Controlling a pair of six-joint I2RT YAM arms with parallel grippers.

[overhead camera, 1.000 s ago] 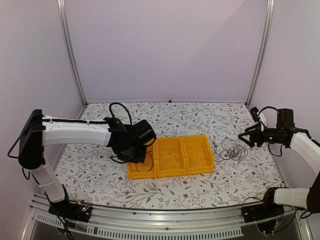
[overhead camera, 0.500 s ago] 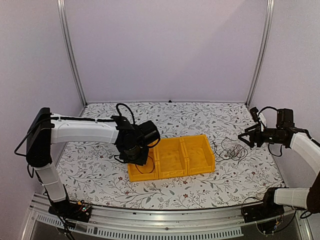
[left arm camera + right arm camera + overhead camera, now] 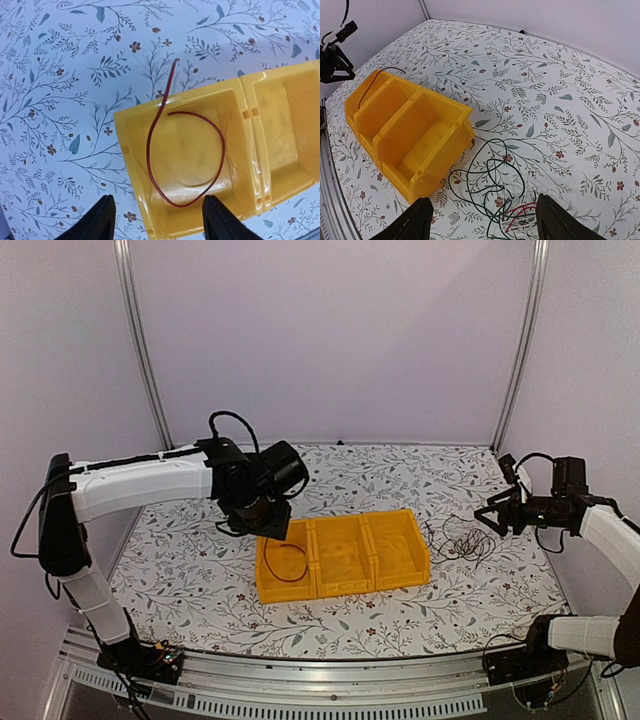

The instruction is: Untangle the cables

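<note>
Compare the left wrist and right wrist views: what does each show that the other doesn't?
Only the left wrist shows the whole red cable looped inside the end compartment of the yellow bin, one end poking over the rim. Only the right wrist shows the tangled cables lying beside the bin, plus all three compartments. Both share the bin and the floral table cover.

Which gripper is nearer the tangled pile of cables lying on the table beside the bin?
Right. The right gripper hovers just right of the tangled pile, open. The left gripper is across the yellow bin, above its far-left compartment, which holds a red cable.
</note>
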